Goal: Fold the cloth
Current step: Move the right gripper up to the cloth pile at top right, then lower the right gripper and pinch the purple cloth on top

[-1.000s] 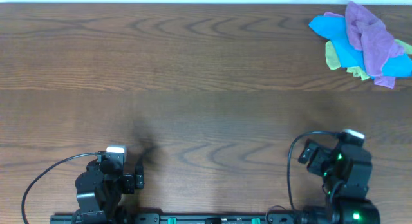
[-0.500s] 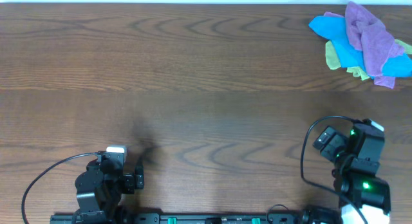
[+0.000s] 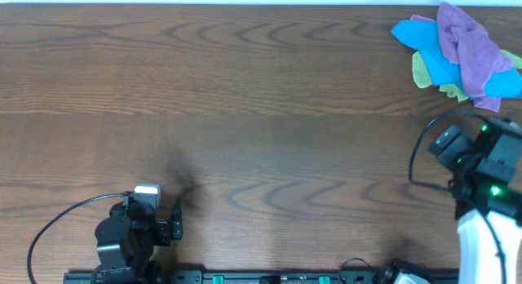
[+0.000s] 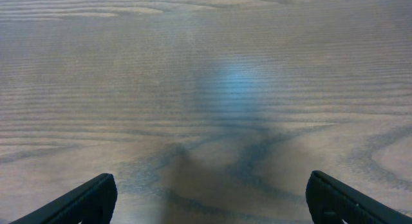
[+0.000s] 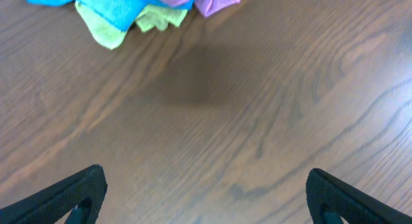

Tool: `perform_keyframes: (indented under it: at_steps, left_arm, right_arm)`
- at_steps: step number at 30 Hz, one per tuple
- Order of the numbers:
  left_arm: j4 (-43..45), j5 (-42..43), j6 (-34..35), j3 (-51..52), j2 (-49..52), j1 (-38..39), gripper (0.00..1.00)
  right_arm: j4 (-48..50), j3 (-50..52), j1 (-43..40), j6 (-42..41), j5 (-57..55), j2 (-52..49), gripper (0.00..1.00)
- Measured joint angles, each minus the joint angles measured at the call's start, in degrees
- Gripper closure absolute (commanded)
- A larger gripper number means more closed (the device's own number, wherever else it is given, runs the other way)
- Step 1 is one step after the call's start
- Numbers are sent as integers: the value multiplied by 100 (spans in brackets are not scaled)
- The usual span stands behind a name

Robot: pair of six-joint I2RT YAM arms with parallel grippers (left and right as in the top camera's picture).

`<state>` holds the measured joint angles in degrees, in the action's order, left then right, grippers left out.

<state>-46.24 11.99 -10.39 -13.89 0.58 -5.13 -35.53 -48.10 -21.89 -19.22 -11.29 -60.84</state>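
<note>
With fingers spread wide and empty, our right gripper (image 5: 205,185) faces the cloth (image 3: 466,46), heaped on a blue cloth (image 3: 432,59) at upper right, presumably to drag it clear; our left gripper (image 4: 211,188) waits equally wide and empty.

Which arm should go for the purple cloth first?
Right. The right gripper is open and near the purple cloth, which lies at the far right corner and shows in its wrist view. The left gripper sits far off, seeing only table.

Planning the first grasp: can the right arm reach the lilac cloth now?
Probably yes. The right gripper is open, bare table lies between, and the lilac cloth lies atop the blue cloth and yellow-green cloth.
</note>
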Motion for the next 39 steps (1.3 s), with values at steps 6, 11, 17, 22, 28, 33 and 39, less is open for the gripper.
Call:
perform_keyframes:
  at_steps: [6, 11, 17, 22, 28, 33, 39]
  left_arm:
    - [2, 0, 0, 2, 0, 0, 5]
    - [2, 0, 0, 2, 0, 0, 5]
    - [2, 0, 0, 2, 0, 0, 5]
    - [2, 0, 0, 2, 0, 0, 5]
    - [2, -2, 0, 2, 0, 0, 5]
    - [2, -2, 0, 2, 0, 0, 5]
    - [2, 0, 0, 2, 0, 0, 5]
  right_arm:
    - [26, -697, -256, 195, 240, -1029, 1]
    - [243, -1073, -306, 490, 531, -1698, 1]
    - [920, -1224, -306, 951, 940, -1926, 1]
    - [1499, -1241, -306, 1086, 1388, -1926, 1]
    - [1582, -1272, -306, 1097, 1648, -1928, 1]
    - [1784, -1272, -306, 1097, 1644, -2055, 1]
    - [2159, -1340, -306, 1064, 1648, -2684, 1]
